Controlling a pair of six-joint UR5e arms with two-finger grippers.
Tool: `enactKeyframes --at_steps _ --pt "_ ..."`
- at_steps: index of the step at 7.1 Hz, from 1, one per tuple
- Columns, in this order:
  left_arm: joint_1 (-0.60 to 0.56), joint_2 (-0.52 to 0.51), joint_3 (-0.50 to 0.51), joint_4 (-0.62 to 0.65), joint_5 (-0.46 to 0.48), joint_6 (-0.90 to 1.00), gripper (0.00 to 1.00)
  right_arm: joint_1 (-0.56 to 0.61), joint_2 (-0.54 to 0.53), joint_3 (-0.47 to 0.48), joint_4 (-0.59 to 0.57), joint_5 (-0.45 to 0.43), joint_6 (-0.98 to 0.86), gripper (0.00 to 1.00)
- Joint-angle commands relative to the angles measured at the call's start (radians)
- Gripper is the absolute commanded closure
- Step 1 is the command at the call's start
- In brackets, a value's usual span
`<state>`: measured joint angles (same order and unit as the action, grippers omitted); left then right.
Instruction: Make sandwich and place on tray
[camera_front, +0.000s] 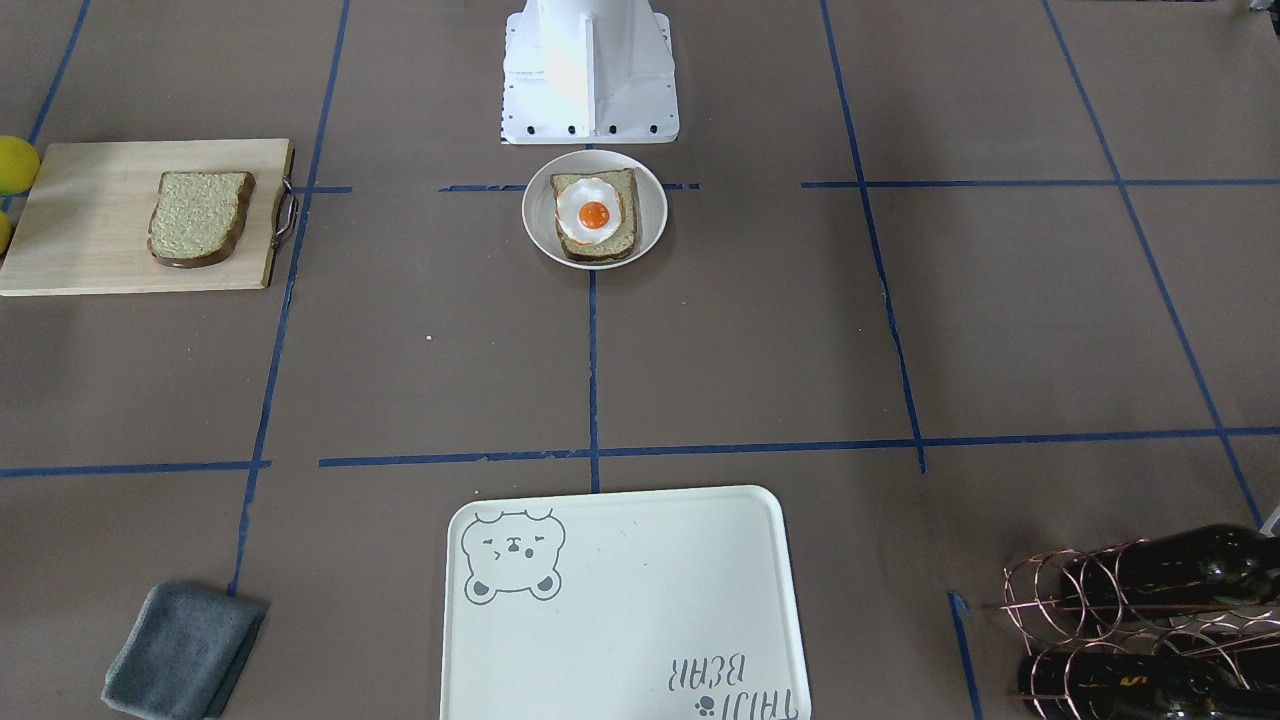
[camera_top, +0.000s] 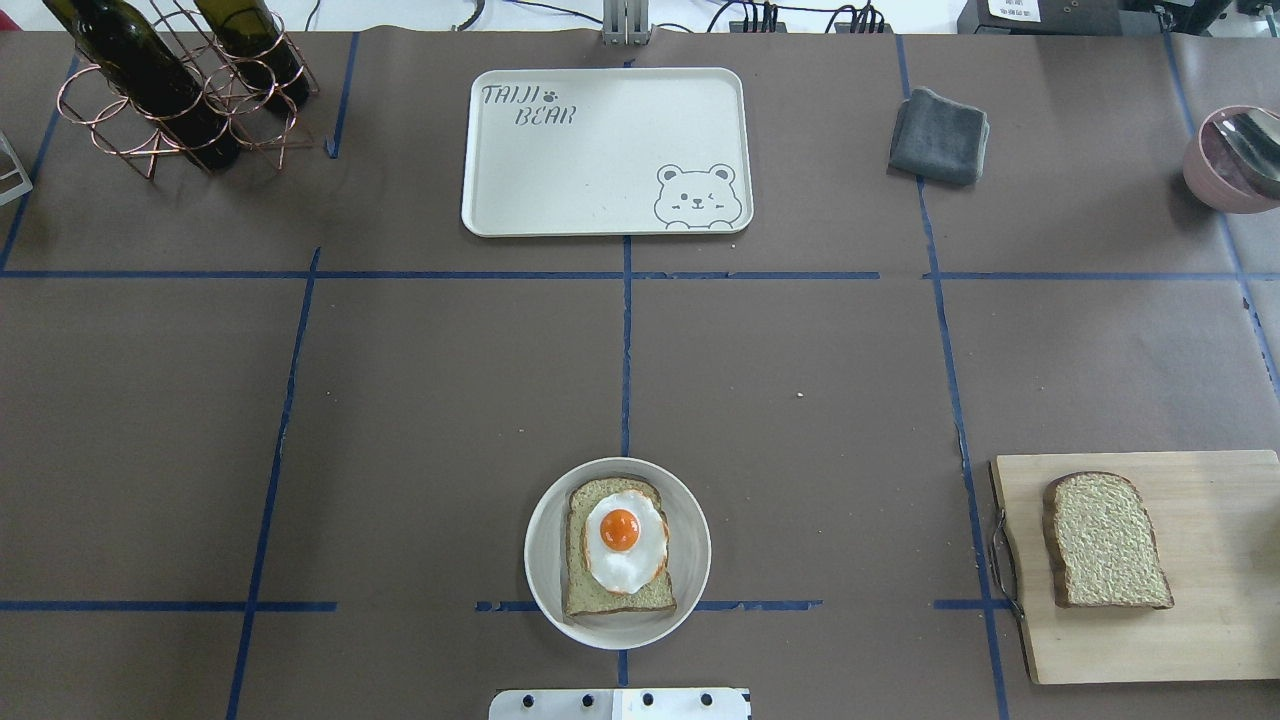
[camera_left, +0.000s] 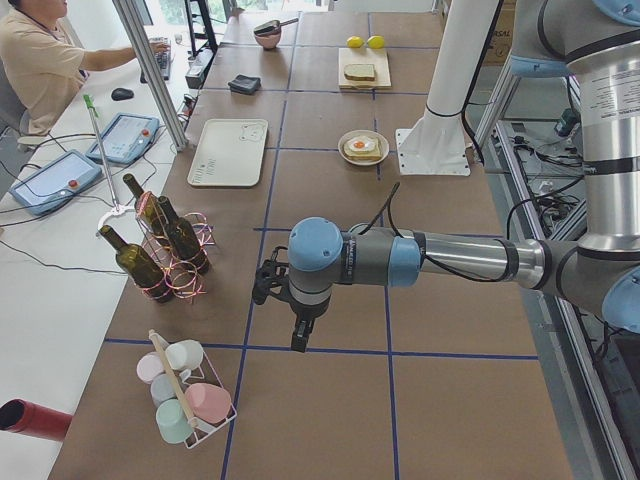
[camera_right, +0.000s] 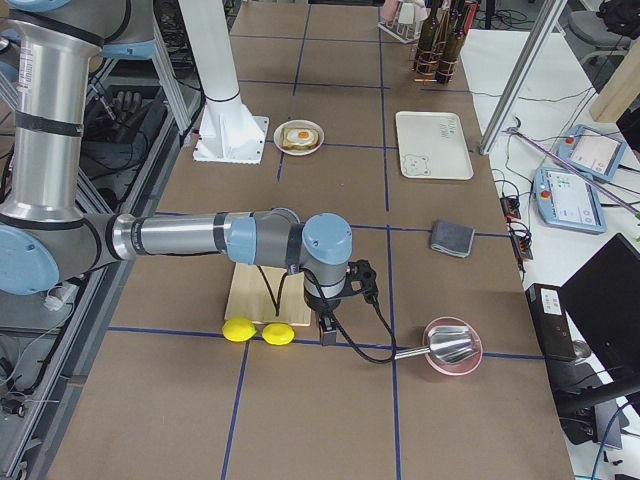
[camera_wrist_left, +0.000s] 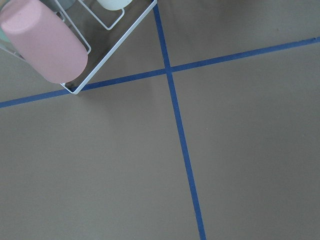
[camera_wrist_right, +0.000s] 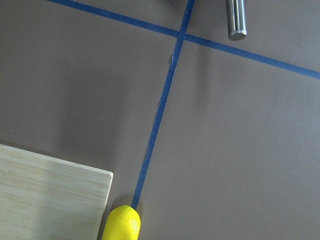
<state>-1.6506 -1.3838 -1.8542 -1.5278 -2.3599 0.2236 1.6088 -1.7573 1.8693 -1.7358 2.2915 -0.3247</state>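
Note:
A small whitish plate (camera_top: 692, 540) near the robot base holds one bread slice (camera_top: 585, 590) with a fried egg (camera_top: 624, 540) on top. A second bread slice (camera_top: 1105, 540) lies on the wooden cutting board (camera_top: 1220, 560) at the robot's right. The cream bear tray (camera_top: 600, 150) lies empty at the table's far side. The left gripper (camera_left: 298, 338) hangs over bare table far to the left, by a cup rack. The right gripper (camera_right: 327, 333) hangs far to the right, past the board. Both show only in side views, so I cannot tell whether they are open or shut.
A copper rack with wine bottles (camera_top: 170, 85) stands far left. A grey cloth (camera_top: 938, 137) lies right of the tray. A pink bowl with a spoon (camera_top: 1235, 155) sits far right. Two lemons (camera_right: 255, 331) lie beside the board. A rack of cups (camera_left: 185, 395) stands near the left gripper.

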Motion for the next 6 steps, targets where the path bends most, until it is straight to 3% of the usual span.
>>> enactKeyframes --at_steps 1,2,4,5,6 --pt "0.000 -0.001 0.000 0.000 -0.001 0.000 0.00 -0.003 0.028 -0.019 0.059 0.016 0.019 0.00" --pt "0.000 -0.003 0.001 0.000 -0.001 0.000 0.00 -0.006 0.015 -0.038 0.064 0.107 0.050 0.00" --pt "0.000 -0.004 0.006 0.002 -0.001 0.000 0.00 -0.063 0.009 -0.009 0.141 0.140 0.064 0.00" --pt "0.000 -0.003 0.006 0.002 -0.001 0.000 0.00 -0.132 0.006 0.002 0.181 0.169 0.188 0.00" --pt "0.000 -0.003 0.004 0.003 -0.002 0.000 0.00 -0.192 -0.008 0.010 0.296 0.213 0.358 0.00"
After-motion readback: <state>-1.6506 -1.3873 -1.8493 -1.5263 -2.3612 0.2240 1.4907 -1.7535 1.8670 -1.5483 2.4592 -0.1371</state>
